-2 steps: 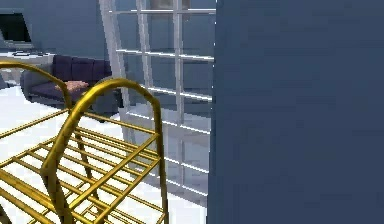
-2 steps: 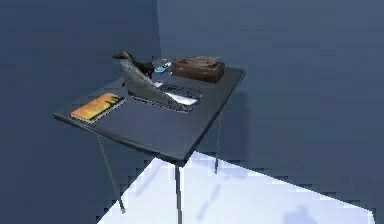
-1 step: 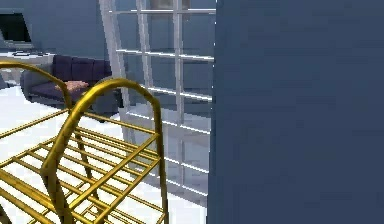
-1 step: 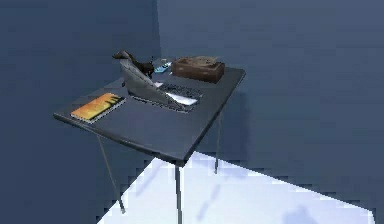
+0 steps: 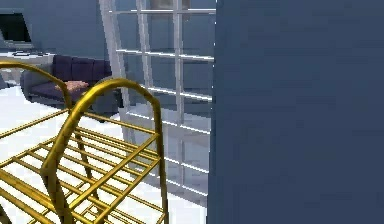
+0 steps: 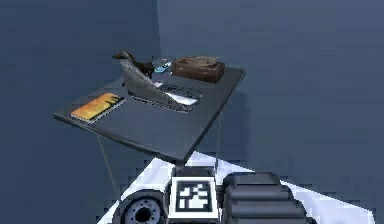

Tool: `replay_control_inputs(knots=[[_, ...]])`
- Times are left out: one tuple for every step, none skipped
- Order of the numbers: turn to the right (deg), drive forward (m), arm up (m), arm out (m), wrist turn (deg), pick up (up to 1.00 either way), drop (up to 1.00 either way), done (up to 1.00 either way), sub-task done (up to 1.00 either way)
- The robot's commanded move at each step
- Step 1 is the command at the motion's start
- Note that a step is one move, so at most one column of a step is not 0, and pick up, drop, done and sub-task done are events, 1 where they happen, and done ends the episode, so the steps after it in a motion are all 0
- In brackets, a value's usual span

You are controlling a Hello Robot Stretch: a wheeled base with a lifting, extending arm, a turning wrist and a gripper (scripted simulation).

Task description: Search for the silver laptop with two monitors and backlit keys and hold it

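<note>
At the bottom edge of the arm side view: a white square marker with black marks (image 6: 195, 197), a dark ribbed arm section (image 6: 262, 195) to its right, and to its left a dark round body, seemingly the claw (image 6: 140, 211). Far end not made out, so impossible to tell the fingers' stance or any load held.

Just beyond, mid-frame, a dark square tabletop on thin legs (image 6: 205, 125). On it, at left, a flat orange book-like slab (image 6: 98, 106). At centre, a grey angular hinged thing (image 6: 155, 88) with a dark raised part, probably the silver laptop, though keys and screens too small to confirm. Behind it, upper centre, a brown boxy object (image 6: 198, 68).

In the forward view, a gold wire-frame rack (image 5: 90, 150) at lower left, then a white-framed glass door (image 5: 165, 70) mid-frame, a dark blue sofa (image 5: 70, 72) at upper left, and a dark screen on a pale desk (image 5: 15, 30) in the far upper-left corner.

Step in hand, by judgement: lining up on the table for the reach. Best done by centring the grey hinged thing above the arm, lifting clear of the tabletop edge before extending, and coming in from the near side, away from the orange slab and the brown box.
</note>
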Motion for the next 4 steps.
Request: replay_control_inputs(knots=[[0.0, 0.0, 0.0, 0.46, 0.0, 0.0, 0.0, 0.0, 0.0], [0.0, 0.0, 0.0, 0.0, 45.0, 0.0, 0.0, 0.0, 0.0], [0.0, 0.0, 0.0, 0.0, 45.0, 0.0, 0.0, 0.0, 0.0], [0.0, 0.0, 0.0, 0.0, 45.0, 0.0, 0.0, 0.0, 0.0]])
